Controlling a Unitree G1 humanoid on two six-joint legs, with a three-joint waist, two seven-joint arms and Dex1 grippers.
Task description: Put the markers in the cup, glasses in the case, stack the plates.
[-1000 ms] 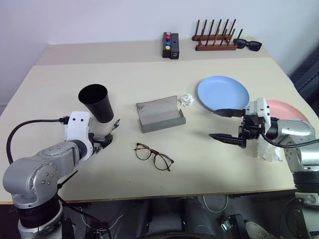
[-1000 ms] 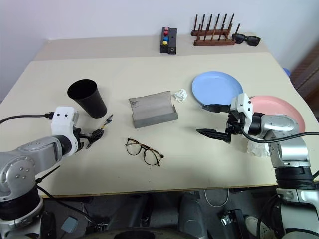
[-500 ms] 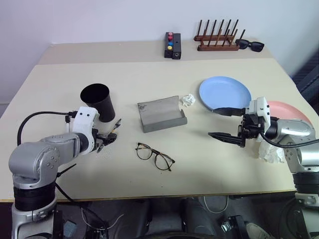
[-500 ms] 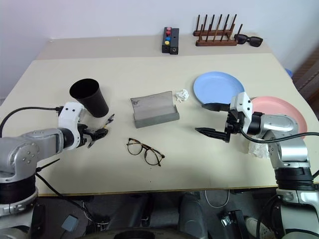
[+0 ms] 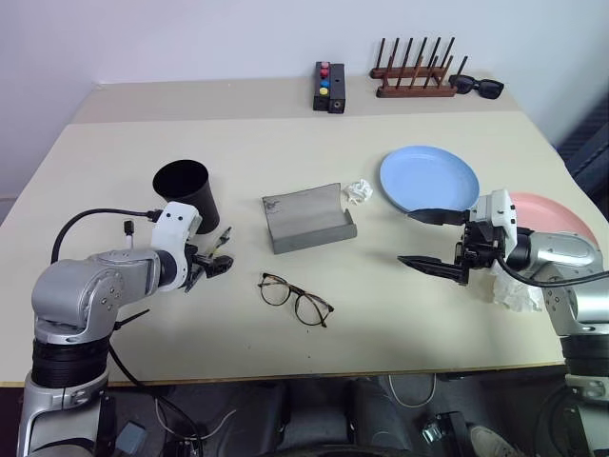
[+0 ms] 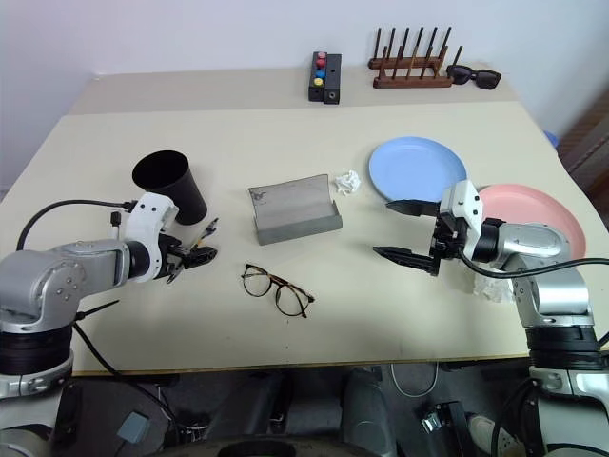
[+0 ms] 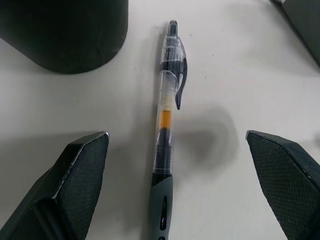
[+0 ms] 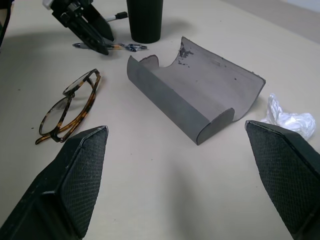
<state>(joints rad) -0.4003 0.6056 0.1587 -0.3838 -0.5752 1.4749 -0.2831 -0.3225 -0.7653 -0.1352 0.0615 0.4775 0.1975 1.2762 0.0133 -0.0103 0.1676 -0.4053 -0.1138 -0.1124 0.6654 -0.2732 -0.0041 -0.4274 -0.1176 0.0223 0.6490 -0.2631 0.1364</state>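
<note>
A wide beige table [image 5: 285, 152] fills the scene, and a seam crosses it near the far edge. Behind it stands a plain pale wall [image 5: 190, 38]. The light is soft and even. Under the near edge the floor is dark.
</note>
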